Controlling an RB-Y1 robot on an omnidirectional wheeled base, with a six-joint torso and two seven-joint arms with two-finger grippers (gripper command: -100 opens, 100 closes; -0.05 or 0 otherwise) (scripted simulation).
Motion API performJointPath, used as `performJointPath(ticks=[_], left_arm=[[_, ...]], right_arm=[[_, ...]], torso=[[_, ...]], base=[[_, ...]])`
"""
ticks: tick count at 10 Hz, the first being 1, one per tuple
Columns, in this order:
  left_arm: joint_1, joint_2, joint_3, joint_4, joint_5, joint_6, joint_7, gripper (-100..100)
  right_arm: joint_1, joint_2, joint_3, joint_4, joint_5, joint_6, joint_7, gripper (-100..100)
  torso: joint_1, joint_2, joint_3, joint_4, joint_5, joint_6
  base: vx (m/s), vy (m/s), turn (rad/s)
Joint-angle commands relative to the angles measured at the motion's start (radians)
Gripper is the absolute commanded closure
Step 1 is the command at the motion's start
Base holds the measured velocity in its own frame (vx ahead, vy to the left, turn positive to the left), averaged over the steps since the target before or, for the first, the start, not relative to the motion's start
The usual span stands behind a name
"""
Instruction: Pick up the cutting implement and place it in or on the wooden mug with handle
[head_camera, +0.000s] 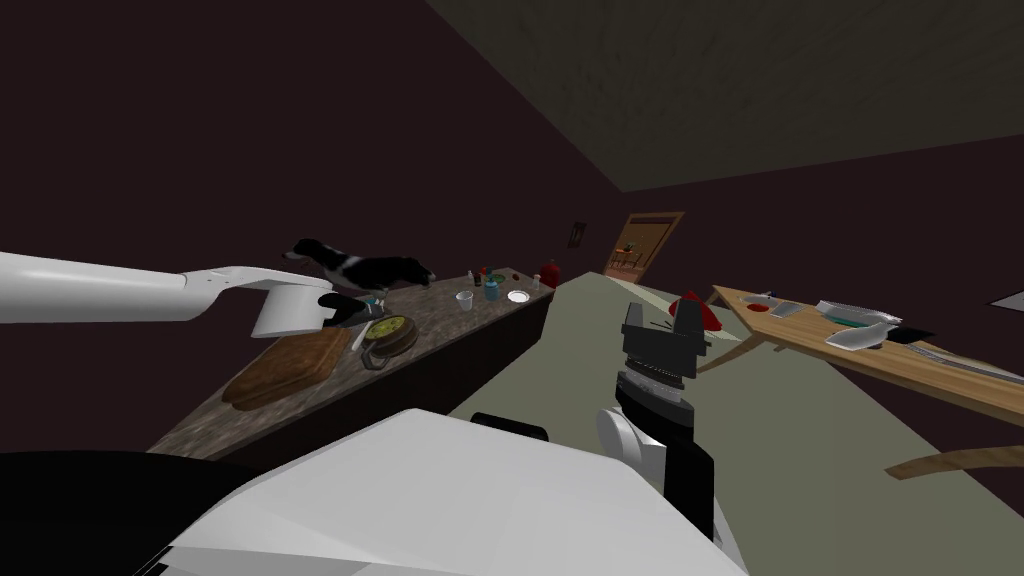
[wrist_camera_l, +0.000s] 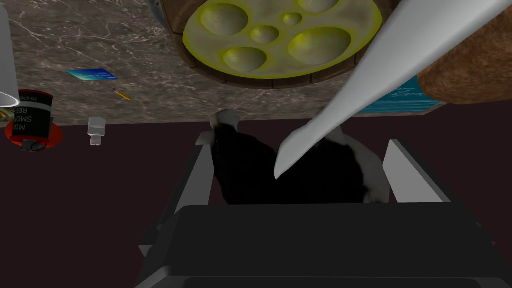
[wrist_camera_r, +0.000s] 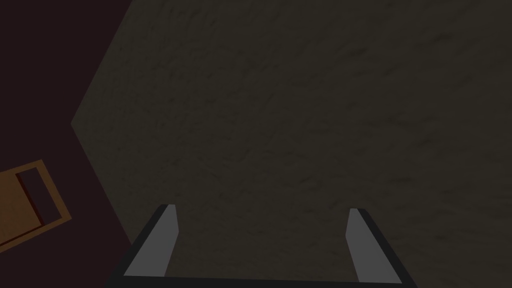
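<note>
Your left gripper hovers over the marbled grey-brown counter, fingers spread, grasping nothing. The light grey pointed knife blade slants loose before them, just beside the round wooden mug with yellow-green filling. Your right gripper is released too.

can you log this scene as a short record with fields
target: brown wooden mug with handle, yellow bubbly top, on grey marbled counter
cutting tool: pale grey pointed knife, ungripped, slanting beside the mug
left gripper: open, near the knife
right gripper: open, away from the counter
</note>
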Motion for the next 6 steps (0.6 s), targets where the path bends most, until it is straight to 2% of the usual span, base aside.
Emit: performJointPath(ticks=[1,2,6], left_arm=[[0.000,0.000,0.000,0.000,0.000,0.000,0.000,0],[-0.017,0.050,-0.003,-0.043,0.026,0.000,0.011,-100],[-0.052,0.151,-0.010,-0.130,0.078,0.000,0.034,-100]], right_arm=[[0.000,0.000,0.000,0.000,0.000,0.000,0.000,0],[0.000,0.000,0.000,0.000,0.000,0.000,0.000,0],[0.000,0.000,0.000,0.000,0.000,0.000,0.000,0]], torso=[[0.000,0.000,0.000,0.000,0.000,0.000],[0.000,0.000,0.000,0.000,0.000,0.000],[0.003,-0.001,-0.001,0.000,0.001,0.000]], base=[[0.000,0.000,0.000],[0.009,0.029,-0.010],[0.015,0.059,-0.012]])
